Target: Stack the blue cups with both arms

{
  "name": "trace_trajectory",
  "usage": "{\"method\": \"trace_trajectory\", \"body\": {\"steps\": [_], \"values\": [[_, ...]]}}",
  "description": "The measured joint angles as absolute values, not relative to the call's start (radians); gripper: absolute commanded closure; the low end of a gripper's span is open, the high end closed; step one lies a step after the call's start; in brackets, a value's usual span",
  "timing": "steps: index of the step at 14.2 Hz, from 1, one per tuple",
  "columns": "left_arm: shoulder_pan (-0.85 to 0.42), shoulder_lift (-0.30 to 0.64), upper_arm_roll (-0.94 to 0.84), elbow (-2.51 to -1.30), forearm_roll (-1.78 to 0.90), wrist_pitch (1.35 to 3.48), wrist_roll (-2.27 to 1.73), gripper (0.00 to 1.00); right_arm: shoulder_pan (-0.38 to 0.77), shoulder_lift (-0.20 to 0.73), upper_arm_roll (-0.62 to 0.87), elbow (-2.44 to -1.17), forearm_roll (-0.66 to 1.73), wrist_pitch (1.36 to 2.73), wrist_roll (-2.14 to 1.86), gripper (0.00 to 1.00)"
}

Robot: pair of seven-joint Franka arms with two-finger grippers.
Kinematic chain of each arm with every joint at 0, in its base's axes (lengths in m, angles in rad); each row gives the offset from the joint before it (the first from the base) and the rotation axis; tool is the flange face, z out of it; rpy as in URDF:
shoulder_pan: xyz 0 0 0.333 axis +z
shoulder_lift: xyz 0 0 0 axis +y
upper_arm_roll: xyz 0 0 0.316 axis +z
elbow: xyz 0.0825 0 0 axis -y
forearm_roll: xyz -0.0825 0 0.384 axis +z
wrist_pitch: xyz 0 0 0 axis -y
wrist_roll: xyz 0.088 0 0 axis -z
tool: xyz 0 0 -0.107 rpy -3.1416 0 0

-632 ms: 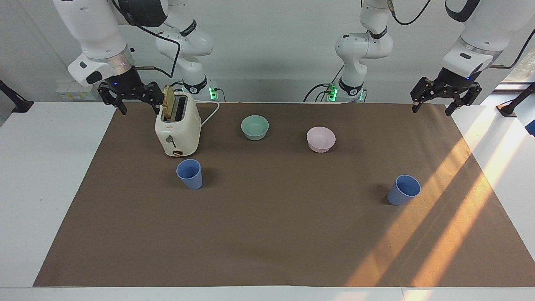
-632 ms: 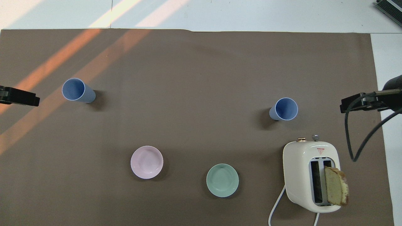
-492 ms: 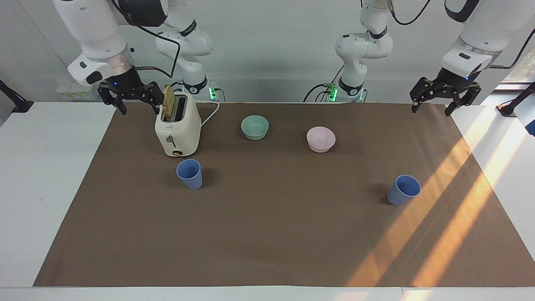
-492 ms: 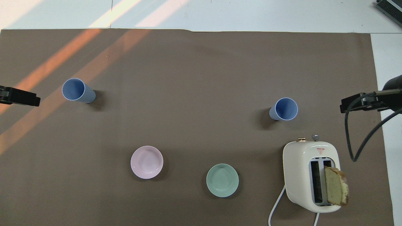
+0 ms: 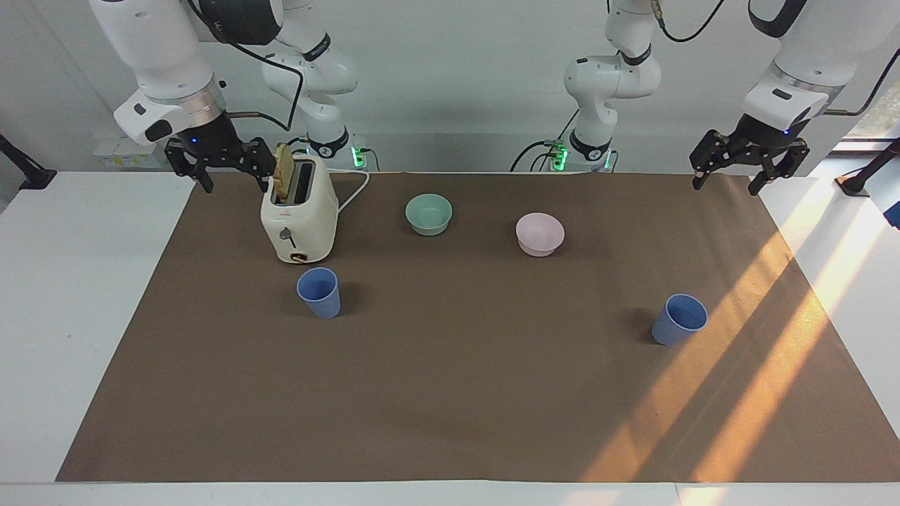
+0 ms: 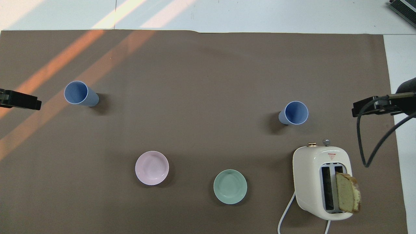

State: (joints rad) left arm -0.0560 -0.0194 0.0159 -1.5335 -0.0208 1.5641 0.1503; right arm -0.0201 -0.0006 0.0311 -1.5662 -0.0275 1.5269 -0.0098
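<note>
Two blue cups stand upright and apart on the brown mat. One cup (image 5: 319,292) is toward the right arm's end, just farther from the robots than the toaster; it also shows in the overhead view (image 6: 294,113). The other cup (image 5: 679,319) stands toward the left arm's end, and shows in the overhead view (image 6: 79,94). My right gripper (image 5: 235,184) hangs open and empty over the mat's corner beside the toaster; its tip shows in the overhead view (image 6: 370,107). My left gripper (image 5: 728,184) hangs open and empty over the mat's edge at its own end (image 6: 19,100).
A cream toaster (image 5: 299,218) with a bread slice (image 5: 283,172) sticking out stands near the right gripper. A pale green bowl (image 5: 429,213) and a pale pink bowl (image 5: 539,233) sit nearer to the robots than the cups, between the arms.
The left gripper has not moved. The cups, the bowls and the right arm have not moved.
</note>
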Motion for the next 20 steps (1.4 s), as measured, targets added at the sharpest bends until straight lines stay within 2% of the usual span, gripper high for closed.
{"method": "trace_trajectory", "body": {"steps": [20], "values": [[-0.056, -0.032, 0.014, -1.533, -0.021, 1.591, 0.146, 0.0, -0.02, -0.001, 0.031, -1.566, -0.028, 1.527, -0.01, 0.0]]}}
